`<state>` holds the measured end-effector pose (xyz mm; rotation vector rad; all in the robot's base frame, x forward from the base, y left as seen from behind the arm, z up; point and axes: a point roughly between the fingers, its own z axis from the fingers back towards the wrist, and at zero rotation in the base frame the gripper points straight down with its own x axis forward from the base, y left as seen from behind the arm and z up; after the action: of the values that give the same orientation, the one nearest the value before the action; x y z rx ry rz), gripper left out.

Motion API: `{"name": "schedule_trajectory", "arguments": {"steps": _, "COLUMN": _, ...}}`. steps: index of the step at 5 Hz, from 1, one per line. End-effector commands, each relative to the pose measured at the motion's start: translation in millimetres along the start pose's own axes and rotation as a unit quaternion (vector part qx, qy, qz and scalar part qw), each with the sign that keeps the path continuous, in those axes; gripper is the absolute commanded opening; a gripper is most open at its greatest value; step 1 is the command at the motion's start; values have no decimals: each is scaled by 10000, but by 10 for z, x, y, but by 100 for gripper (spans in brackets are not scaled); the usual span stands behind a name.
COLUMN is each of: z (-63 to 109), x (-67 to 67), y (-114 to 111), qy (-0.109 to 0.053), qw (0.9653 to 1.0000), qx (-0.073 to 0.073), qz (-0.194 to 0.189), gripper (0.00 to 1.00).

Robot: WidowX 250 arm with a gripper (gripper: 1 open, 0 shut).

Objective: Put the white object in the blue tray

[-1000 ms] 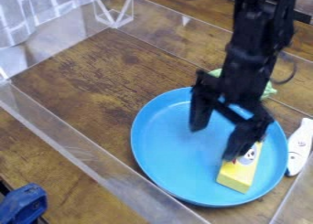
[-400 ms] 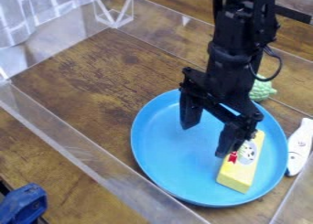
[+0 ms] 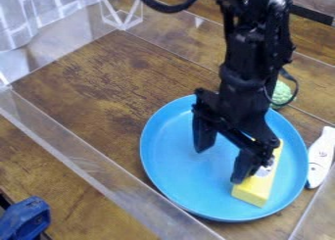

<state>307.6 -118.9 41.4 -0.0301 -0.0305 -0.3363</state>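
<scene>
The blue tray point(image 3: 177, 151) is a large round dish on the wooden table, at the lower right. Inside it, near its right rim, lies a yellow block point(image 3: 258, 188) with a red-and-white label. The white object point(image 3: 319, 157), slim and elongated, lies on the wood just outside the tray's right rim. My black gripper point(image 3: 225, 154) hangs straight down over the tray's middle, open, with one finger point(image 3: 206, 134) on the left and the other point(image 3: 249, 164) close beside the yellow block. Nothing is between the fingers. The white object is well to the gripper's right.
Clear plastic walls point(image 3: 78, 151) fence the table at front and left, with another at the far side. A green object point(image 3: 279, 90) sits behind the tray, mostly hidden by the arm. Something blue point(image 3: 22, 220) lies outside the wall at the bottom left.
The gripper has shifted a little to the left and toward the camera over the tray and turned slightly. It stays open. The white object and yellow block have not moved.
</scene>
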Motion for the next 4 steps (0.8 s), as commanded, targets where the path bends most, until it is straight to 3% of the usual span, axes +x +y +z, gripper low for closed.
{"name": "schedule_trajectory", "arguments": {"steps": 1, "z": 48, "x": 54, "y": -75, "qy": -315, "qw": 9995, "qx": 0, "qz": -45, "gripper": 100}}
{"name": "schedule_trajectory", "arguments": {"steps": 3, "z": 44, "x": 152, "y": -32, "qy": -367, "qw": 9982, "qx": 0, "qz": -476, "gripper": 100}}
{"name": "schedule_trajectory", "arguments": {"steps": 4, "z": 92, "x": 180, "y": -53, "qy": -398, "qw": 9984, "qx": 12, "qz": -402, "gripper": 100}}
